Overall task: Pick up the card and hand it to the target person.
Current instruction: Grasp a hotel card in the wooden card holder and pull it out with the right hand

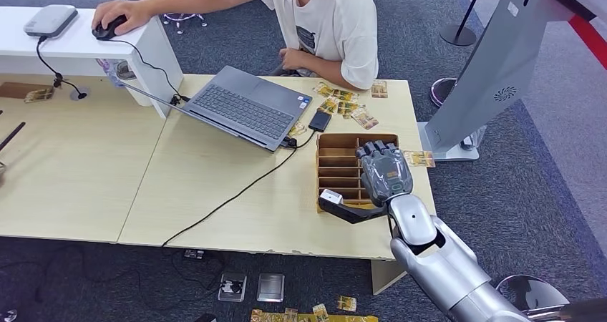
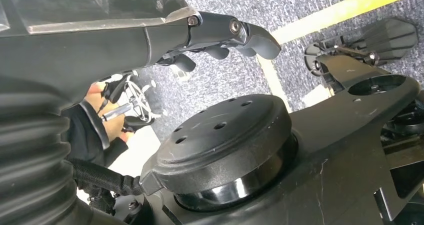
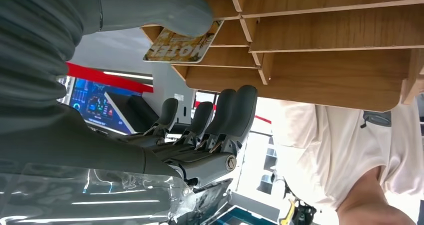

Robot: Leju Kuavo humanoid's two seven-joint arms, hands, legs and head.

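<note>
Touching card point(image 3: 182, 44), right hand point(image 1: 385, 169) thumb, above rack point(image 1: 342, 166)

My right arm point(image 1: 436, 254) is glossy silver; its right hand point(image 1: 385, 170) is dark grey, with a grey ribbed cover point(image 3: 35, 40) behind.

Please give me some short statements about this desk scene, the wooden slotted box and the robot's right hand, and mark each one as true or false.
1. The robot's right hand is over the brown wooden slotted box. True.
2. The grey open laptop lies on the carpet. False: it rests on the light wooden table.
3. A gold printed card lies against the thumb in the right wrist view. True.
4. The person in the white T-shirt holds a black computer mouse. True.
5. The wooden slotted box stands at the table's left end. False: it stands near the right edge.
</note>
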